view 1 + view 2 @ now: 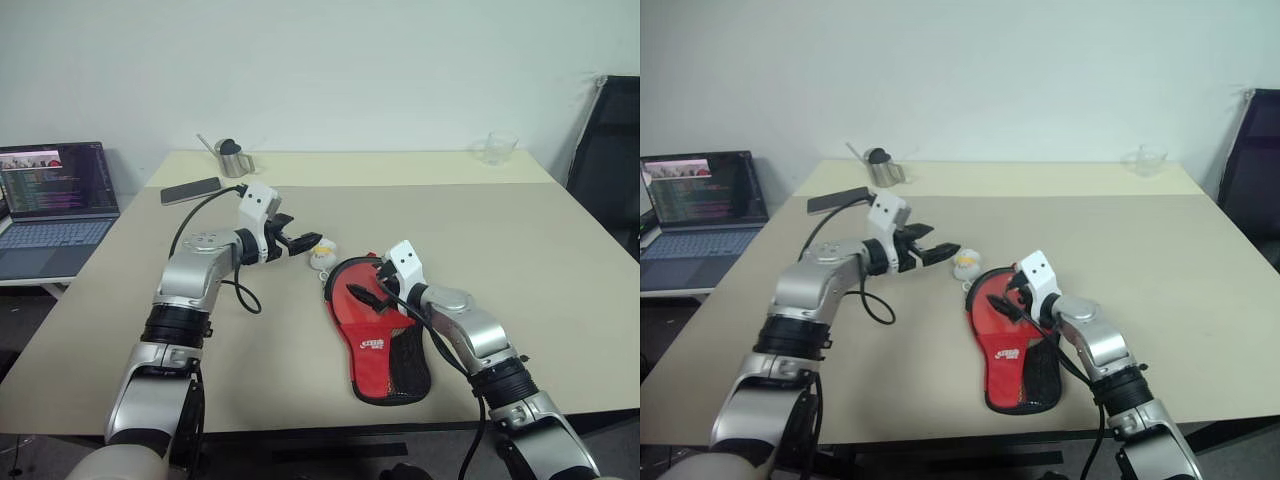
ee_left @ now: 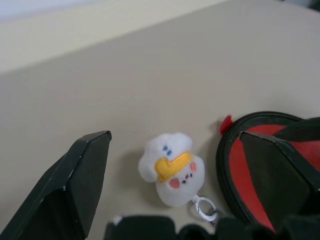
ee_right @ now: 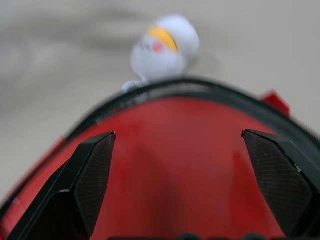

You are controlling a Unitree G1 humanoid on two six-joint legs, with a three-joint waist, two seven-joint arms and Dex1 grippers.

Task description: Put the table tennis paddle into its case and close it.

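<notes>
Hovering open right end effector [image 1: 372, 283] over red case [image 1: 375, 345], plush charm [image 1: 322, 257] nearby

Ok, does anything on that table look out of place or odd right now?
Only a small white plush charm with a keyring, lying on the table just past the round end of the case. It is attached by its ring to the case's zipper. Nothing looks spilled or damaged.
</notes>
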